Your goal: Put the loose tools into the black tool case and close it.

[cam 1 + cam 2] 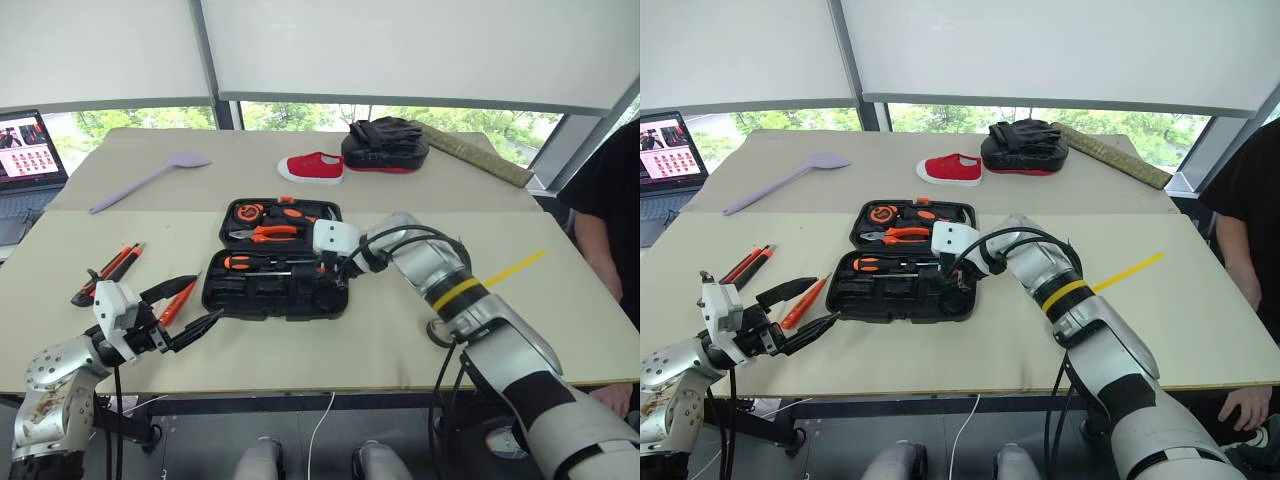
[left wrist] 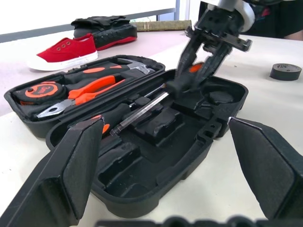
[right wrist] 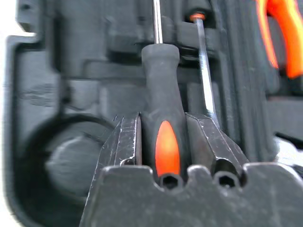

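The black hard-plastic hinged tool case lies open mid-table. Over it, the right gripper clamps a black-and-orange-handled screwdriver. The left gripper, beside the case, gapes wide, holding nothing.

Office-like test room, large beige table, window blinds, open laptop, trees outside
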Robot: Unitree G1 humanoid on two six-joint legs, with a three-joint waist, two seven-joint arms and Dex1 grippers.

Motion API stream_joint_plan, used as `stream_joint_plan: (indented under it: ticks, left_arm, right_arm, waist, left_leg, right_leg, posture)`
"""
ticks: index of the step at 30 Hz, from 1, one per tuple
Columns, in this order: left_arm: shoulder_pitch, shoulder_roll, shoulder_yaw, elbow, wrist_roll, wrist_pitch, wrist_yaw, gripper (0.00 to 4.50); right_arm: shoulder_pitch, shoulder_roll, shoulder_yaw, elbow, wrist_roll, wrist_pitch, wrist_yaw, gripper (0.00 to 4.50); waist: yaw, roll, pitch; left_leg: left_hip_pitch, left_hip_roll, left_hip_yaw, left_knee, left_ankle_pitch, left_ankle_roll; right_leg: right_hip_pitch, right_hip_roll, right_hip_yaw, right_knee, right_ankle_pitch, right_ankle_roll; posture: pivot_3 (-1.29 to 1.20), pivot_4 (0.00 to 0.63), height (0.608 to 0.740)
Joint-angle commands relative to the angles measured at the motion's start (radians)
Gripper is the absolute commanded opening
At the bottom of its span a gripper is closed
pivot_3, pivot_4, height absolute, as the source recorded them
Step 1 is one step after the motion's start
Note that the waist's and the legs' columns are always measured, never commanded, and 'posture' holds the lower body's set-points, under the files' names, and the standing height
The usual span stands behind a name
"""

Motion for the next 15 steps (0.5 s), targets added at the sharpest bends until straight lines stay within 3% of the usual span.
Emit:
stream_joint_plan:
  ticks: [1,10,12,15]
  left_arm:
    - [0.014,0.005,0.021,-0.035,-0.005,-0.018,0.013,4.50]
    - [0.024,0.008,0.025,-0.034,-0.004,-0.026,0.022,4.50]
    - [0.026,0.008,0.025,-0.035,-0.003,-0.028,0.023,4.50]
    - [0.027,0.008,0.023,-0.037,-0.002,-0.027,0.026,4.50]
  right_arm:
    - [-0.052,0.034,-0.035,0.088,-0.020,-0.046,-0.024,1.03]
    - [-0.103,0.089,-0.070,0.236,-0.043,-0.139,-0.052,1.03]
    - [-0.103,0.088,-0.079,0.227,-0.039,-0.176,-0.025,2.04]
    - [-0.100,0.049,-0.134,0.166,0.022,-0.232,0.070,2.42]
  waist:
    - [-0.002,0.000,0.000]
    - [-0.004,0.000,0.000]
    - [-0.005,0.000,0.000]
    - [-0.004,0.000,0.000]
  left_leg:
    - [0.000,0.000,0.000,0.000,0.000,0.000]
    - [0.000,0.000,0.000,0.000,0.000,0.000]
    - [0.000,0.001,0.000,0.000,0.000,0.000]
    - [0.000,0.001,0.000,-0.001,0.000,-0.001]
  right_leg:
    - [0.000,0.000,0.000,0.000,0.000,0.000]
    - [0.000,0.000,0.000,0.000,0.000,0.000]
    - [0.000,0.000,0.000,0.000,0.000,-0.001]
    - [0.000,0.000,0.000,0.000,0.000,-0.001]
  posture:
    - [0.00,0.150,0.740]
    - [0.00,0.150,0.740]
    - [0.00,0.150,0.740]
    - [0.00,0.150,0.740]
